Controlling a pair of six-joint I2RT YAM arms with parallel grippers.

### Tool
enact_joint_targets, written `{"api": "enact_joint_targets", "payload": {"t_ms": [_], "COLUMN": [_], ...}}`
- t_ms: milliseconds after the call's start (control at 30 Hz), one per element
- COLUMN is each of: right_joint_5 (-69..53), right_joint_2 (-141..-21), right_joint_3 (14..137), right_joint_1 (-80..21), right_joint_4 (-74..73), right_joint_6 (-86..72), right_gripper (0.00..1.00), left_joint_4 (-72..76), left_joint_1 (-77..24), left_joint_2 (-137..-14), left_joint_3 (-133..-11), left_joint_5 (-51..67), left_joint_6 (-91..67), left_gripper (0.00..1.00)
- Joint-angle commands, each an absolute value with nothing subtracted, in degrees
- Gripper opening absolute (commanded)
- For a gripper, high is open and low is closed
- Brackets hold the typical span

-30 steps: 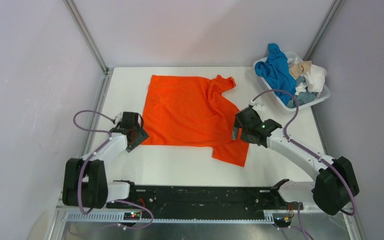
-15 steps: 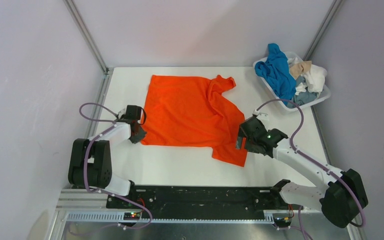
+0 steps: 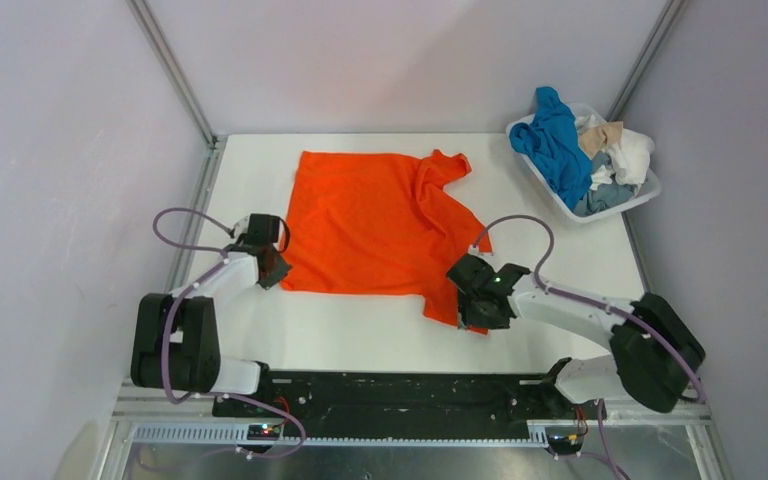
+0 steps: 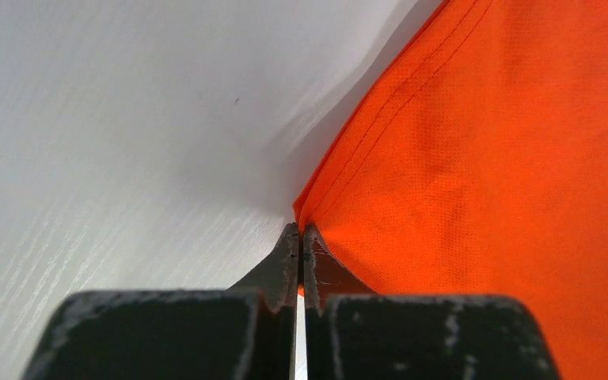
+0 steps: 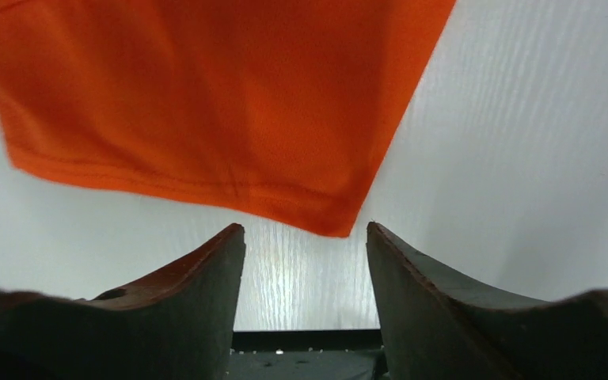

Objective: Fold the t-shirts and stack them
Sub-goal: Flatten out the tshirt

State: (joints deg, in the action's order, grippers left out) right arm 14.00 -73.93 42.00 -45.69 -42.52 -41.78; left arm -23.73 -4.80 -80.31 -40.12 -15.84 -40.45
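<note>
The orange t-shirt [image 3: 370, 225] lies spread on the white table, with a sleeve pointing toward the near edge. My left gripper [image 3: 276, 270] is at its near-left corner. In the left wrist view the gripper [image 4: 301, 231] is shut on that hem corner of the shirt [image 4: 483, 158], with a sliver of orange between the jaws. My right gripper [image 3: 474, 318] sits at the near sleeve's corner. In the right wrist view the gripper [image 5: 305, 228] stands open, and the sleeve's corner [image 5: 328, 226] is just ahead of the tips, untouched. Blue [image 3: 555, 140], beige [image 3: 605, 133] and white [image 3: 632, 150] t-shirts are piled in the basket.
A white plastic basket [image 3: 620, 207] stands at the far right corner of the table [image 3: 360, 330]. Metal frame posts rise at the two far corners, and grey walls close in the sides. A black base rail runs along the near edge.
The left gripper moved in to the shirt's near-left corner and shut on it. The right arm came nearer and leftward to the sleeve's corner, and its jaws narrowed.
</note>
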Motion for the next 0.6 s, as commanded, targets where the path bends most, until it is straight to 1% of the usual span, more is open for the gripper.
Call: {"api": "enact_joint_targets", "payload": {"t_ms": [0, 200, 233, 267, 333, 433, 467, 500, 533, 567], "right_joint_5": [12.45, 10.79, 10.01, 9.71, 9.19, 8.33, 8.25, 8.41, 8.73, 9.28], "right_joint_2": [-79.78, -86.45, -86.65, -86.72, -86.8, -87.11, -87.17, -87.09, -86.5, -85.75], "right_joint_3": [41.7, 39.81, 39.5, 38.77, 38.08, 37.2, 36.68, 36.44, 36.2, 36.16], "right_joint_1": [-45.9, -44.63, -44.23, -44.09, -43.4, -41.51, -41.06, -40.32, -40.02, -39.47], "right_joint_4": [-38.35, -35.02, -33.67, -33.05, -31.84, -30.38, -30.0, -29.49, -29.42, -29.26], "right_joint_6": [-42.76, -42.79, -42.8, -42.85, -42.87, -42.71, -42.62, -42.43, -42.4, -42.06], "right_gripper": [0.61, 0.57, 0.53, 0.51, 0.42, 0.33, 0.22, 0.15, 0.02, 0.0], "left_joint_4": [-22.6, -22.6, -22.64, -22.58, -22.59, -22.57, -22.62, -22.55, -22.61, -22.62], "left_joint_1": [-4.55, -4.5, -4.53, -4.51, -4.49, -4.51, -4.54, -4.52, -4.54, -4.61], "left_joint_2": [-76.74, -75.41, -75.19, -74.76, -74.1, -73.1, -72.57, -72.28, -71.57, -71.12], "left_joint_3": [-39.43, -38.99, -38.84, -38.76, -38.62, -38.29, -38.22, -38.1, -38.12, -38.25], "left_joint_5": [-16.51, -16.32, -16.43, -16.48, -16.78, -17.08, -17.08, -17.02, -16.93, -16.77], "left_joint_6": [-39.56, -39.68, -39.7, -39.72, -39.62, -39.55, -39.55, -39.51, -39.44, -39.24], "left_gripper": [0.0, 0.0, 0.0, 0.0, 0.0, 0.0, 0.0, 0.0, 0.0, 0.0]}}
